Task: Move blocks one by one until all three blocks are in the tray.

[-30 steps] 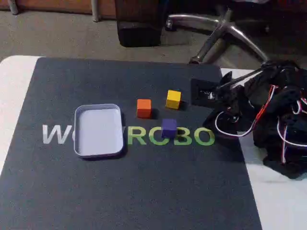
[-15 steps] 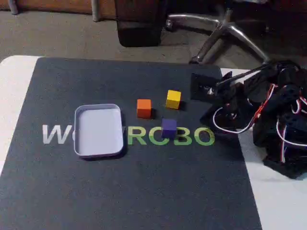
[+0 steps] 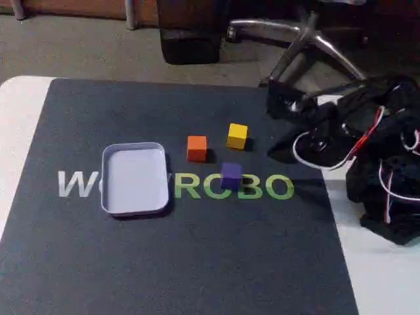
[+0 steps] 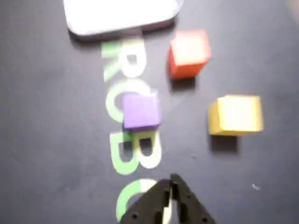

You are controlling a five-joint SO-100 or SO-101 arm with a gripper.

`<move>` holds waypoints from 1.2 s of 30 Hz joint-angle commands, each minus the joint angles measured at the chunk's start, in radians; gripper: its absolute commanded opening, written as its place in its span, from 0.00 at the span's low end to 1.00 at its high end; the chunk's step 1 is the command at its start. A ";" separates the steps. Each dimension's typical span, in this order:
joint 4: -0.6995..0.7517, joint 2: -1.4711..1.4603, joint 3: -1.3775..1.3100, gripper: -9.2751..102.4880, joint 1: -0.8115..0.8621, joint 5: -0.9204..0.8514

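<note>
Bare mat [image 3: 197,249] lies open around the tray [image 3: 134,207]; three blocks [image 3: 231,174] stand apart, seemingly with gaps between them.

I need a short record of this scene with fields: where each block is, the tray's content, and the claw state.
orange block: on the dark mat, nearest to the tray, outside it
yellow block: on the mat, right of the orange one in the fixed view
purple block: on the green lettering of the mat
tray: holds no block
claw: shut, holding nothing, apart from all blocks
blocks in tray: none of three
</note>
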 commanded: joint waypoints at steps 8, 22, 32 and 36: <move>0.218 -0.359 -0.509 0.01 -0.061 0.077; 0.140 -1.080 -0.925 0.01 0.038 0.186; 0.058 -1.161 -0.876 0.08 0.072 0.130; 0.015 -1.161 -0.818 0.13 0.075 0.091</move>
